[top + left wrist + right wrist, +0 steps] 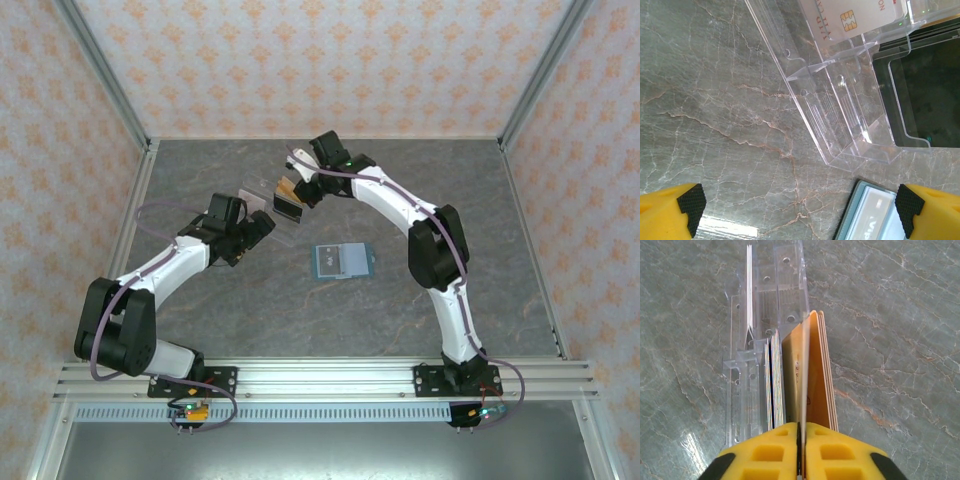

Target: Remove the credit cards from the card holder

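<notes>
The teal-blue card holder (pixel 343 260) lies open and flat mid-table, a pale card (pixel 879 216) showing in its pocket. My right gripper (pixel 303 190) hangs over the clear tray (pixel 270 200), shut on an orange-brown credit card (pixel 802 370) that stands on edge in the tray's right end, beside other orange card edges (pixel 827 380). More cards (pixel 774 385) stand in the neighbouring slot. My left gripper (pixel 800 207) is open above bare table beside the tray, with nothing between its fingertips (pixel 690 202).
The clear tray (pixel 840 125) also holds a white chip card (pixel 855 17) and a black card (pixel 927 95). Marble table surface (pixel 250 300) lies around it. Patterned walls and metal rails bound the table.
</notes>
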